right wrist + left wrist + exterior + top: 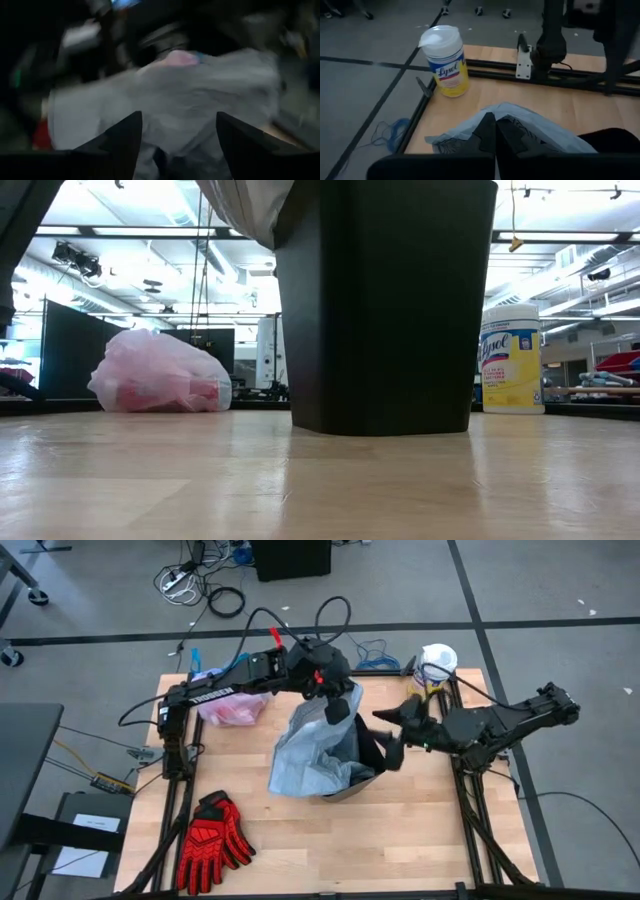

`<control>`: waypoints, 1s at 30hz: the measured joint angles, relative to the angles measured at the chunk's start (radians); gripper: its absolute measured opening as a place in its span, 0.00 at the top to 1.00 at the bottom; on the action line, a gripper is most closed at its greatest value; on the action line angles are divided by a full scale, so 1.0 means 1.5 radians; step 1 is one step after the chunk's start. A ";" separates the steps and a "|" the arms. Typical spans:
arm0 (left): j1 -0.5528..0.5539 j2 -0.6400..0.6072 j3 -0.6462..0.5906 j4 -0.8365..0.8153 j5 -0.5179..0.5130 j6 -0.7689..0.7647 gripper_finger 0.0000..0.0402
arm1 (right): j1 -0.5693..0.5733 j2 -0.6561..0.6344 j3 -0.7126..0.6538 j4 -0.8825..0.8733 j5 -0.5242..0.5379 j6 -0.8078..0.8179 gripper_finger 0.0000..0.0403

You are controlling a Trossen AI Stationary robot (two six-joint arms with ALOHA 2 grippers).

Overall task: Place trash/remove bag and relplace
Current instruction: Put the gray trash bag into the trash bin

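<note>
- A black bin (365, 755) stands at the centre of the wooden desk (330, 840) in the overhead frame, with a grey-blue liner (310, 755) draped over its left rim.
- The left claw (335, 700), reaching in from the upper left of the frame, is clamped shut on the liner's top edge; its wrist camera shows the two fingers pressed together on the plastic.
- The right claw (393, 735), just right of centre in the frame, sits at the bin's right rim; in its wrist picture the fingers (125, 137) stand spread apart with the blurred liner in front of them.
- The filled pink bag (232, 705) lies on the desk in the upper left, well apart from the bin.
- A yellow wipes tub (436, 668) stands at the desk's upper right corner.
- Red gloves (210, 840) lie at lower left.
</note>
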 joint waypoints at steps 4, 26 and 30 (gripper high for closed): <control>-0.001 0.000 0.000 -0.001 0.023 0.029 0.99 | -0.001 0.004 0.000 0.003 -0.078 -0.233 0.40; -0.004 0.000 0.002 0.083 0.124 -0.022 0.99 | -0.121 0.050 0.058 -0.018 -0.249 -0.695 0.41; -0.004 0.000 0.002 0.086 0.122 -0.039 0.99 | -0.129 0.071 0.058 0.020 -0.249 -0.765 0.41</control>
